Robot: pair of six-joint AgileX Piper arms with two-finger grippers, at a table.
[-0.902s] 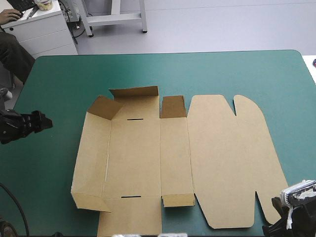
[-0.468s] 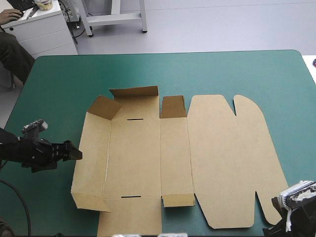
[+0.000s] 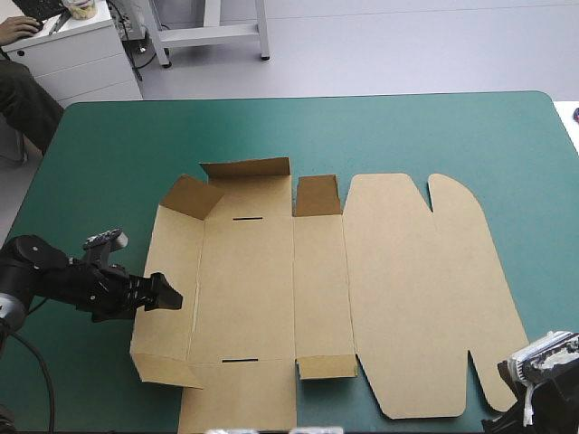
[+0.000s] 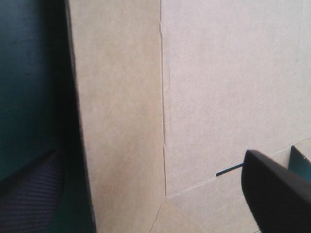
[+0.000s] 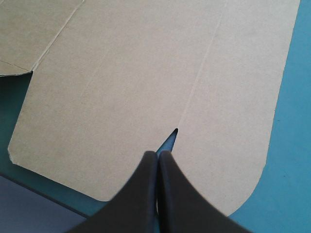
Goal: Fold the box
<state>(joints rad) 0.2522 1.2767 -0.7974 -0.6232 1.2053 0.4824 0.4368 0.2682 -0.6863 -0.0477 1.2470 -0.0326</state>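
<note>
The brown box (image 3: 271,289) lies as a cut sheet on the teal-green cover, its lid panel spread flat to the right. Its left wall (image 3: 167,271) and far flaps stand partly raised. My left gripper (image 3: 166,297) is at that left wall, open. In the left wrist view the wall's edge (image 4: 77,121) runs between the fingers, one finger (image 4: 277,194) over the board and the other outside it. Near the table's front right corner my right gripper (image 3: 500,421) is shut and holds nothing. Its tip (image 5: 158,154) points at the notch in the lid's near edge (image 5: 171,136).
The teal-green cover (image 3: 362,136) stretches from the box to the table's far edge and to both sides. In the right wrist view the table's near edge (image 5: 43,194) runs close beside the lid's rounded corner.
My left arm has swung in from the table's left edge, rightward, to the box's left wall. The box and the right arm have not moved.
</note>
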